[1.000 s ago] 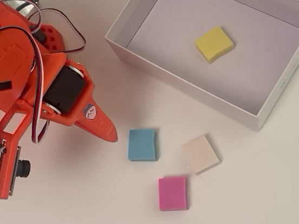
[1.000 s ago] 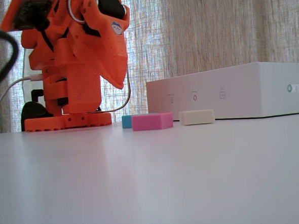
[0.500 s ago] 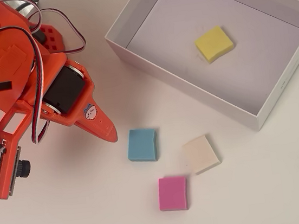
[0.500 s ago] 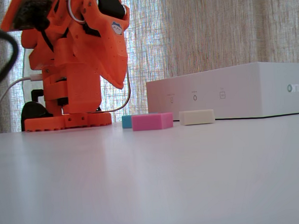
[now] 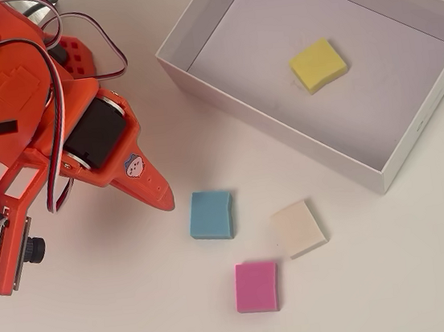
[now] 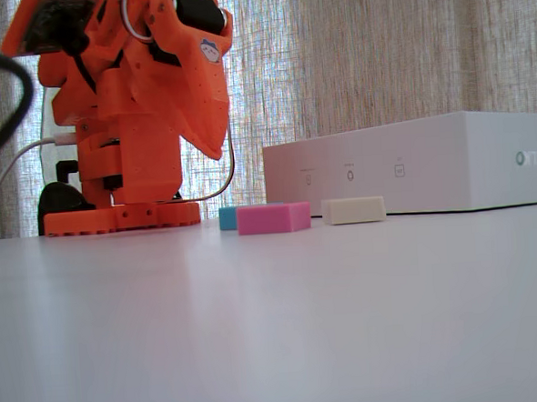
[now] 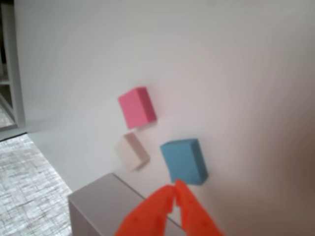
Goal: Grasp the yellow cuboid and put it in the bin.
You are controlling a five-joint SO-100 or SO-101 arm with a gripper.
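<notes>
The yellow cuboid (image 5: 318,64) lies flat on the pale floor of the bin (image 5: 282,128) in the overhead view. The fixed view shows only the bin's white outer wall (image 6: 412,165), which hides the cuboid. My orange gripper (image 5: 161,198) is shut with nothing in it, folded back near the arm's base, well left of the bin. In the wrist view its fingertips (image 7: 174,191) meet at the blue block's near edge.
Three blocks lie on the white table in front of the bin: blue (image 5: 211,214), cream (image 5: 298,228) and pink (image 5: 256,286). The arm's base (image 6: 122,217) stands at the left in the fixed view, with a curtain behind it.
</notes>
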